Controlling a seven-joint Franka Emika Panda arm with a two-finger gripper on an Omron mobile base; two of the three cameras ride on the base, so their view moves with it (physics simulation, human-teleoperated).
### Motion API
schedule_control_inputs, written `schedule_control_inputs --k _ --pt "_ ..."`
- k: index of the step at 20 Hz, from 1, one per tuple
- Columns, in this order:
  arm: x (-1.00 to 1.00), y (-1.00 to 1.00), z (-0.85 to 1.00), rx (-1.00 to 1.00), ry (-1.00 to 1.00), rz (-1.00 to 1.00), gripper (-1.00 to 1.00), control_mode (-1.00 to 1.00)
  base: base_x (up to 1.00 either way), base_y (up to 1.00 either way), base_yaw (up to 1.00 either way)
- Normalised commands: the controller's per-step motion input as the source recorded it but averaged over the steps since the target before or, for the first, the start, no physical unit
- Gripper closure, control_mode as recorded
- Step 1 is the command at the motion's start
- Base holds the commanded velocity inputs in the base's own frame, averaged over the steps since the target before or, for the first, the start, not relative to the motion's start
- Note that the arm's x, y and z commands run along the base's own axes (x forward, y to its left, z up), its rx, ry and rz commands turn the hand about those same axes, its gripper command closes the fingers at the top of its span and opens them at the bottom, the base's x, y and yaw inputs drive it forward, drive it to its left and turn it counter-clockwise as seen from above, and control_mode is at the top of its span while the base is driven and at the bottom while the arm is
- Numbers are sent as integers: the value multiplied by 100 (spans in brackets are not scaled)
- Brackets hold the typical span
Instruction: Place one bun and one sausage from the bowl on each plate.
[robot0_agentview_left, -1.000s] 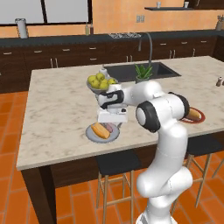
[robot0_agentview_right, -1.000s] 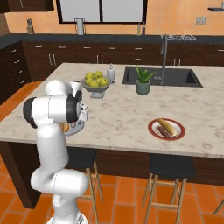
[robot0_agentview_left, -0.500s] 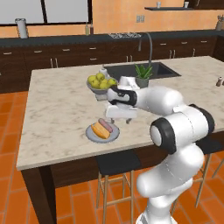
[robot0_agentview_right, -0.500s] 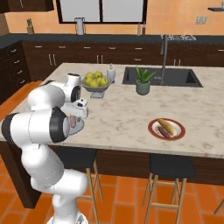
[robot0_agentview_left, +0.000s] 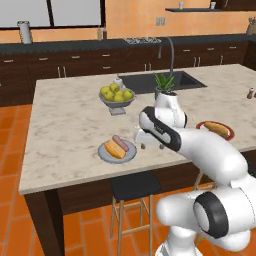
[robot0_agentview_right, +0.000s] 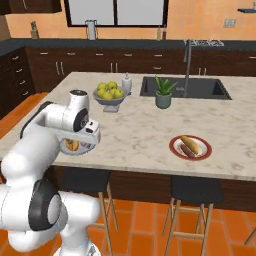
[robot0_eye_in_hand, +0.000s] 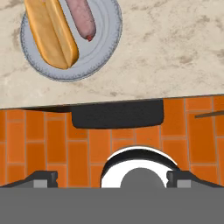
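A grey-blue plate (robot0_agentview_left: 125, 156) near the counter's front edge holds a yellow-orange bun (robot0_agentview_left: 114, 148) and a pink sausage (robot0_agentview_left: 121, 142). The hand view looks down on that plate (robot0_eye_in_hand: 98, 48), with its bun (robot0_eye_in_hand: 50, 33) and sausage (robot0_eye_in_hand: 81, 19) side by side at the upper left. My gripper (robot0_agentview_left: 151, 145) hangs open and holds nothing, just right of this plate over the counter's front edge. Both fingertips (robot0_eye_in_hand: 41, 177) stand wide apart. The red-rimmed white plate (robot0_agentview_right: 172, 146) to the right carries a bun (robot0_agentview_right: 191, 143) and a dark sausage (robot0_agentview_right: 185, 149). The bowl is out of the hand view.
A footed grey bowl of yellow-green fruit (robot0_agentview_left: 116, 96) stands behind the grey plate, with a small bottle beside it. A potted plant (robot0_agentview_left: 164, 86) and the sink (robot0_agentview_left: 150, 81) lie further back. Dark stools (robot0_agentview_left: 135, 185) stand below the counter's front edge.
My gripper has drawn away from above the grey plate, to the right and toward the counter's front edge, and its fingers have spread a little wider. Both plates and their food lie unmoved.
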Motion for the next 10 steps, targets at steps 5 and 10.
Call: schedule_control_inputs --k 5,10 --pt "-88 5 74 -9 -5 -1 -100 -100 0 0 0" --pt "-30 17 42 -7 6 0 -100 -100 0 0 0"
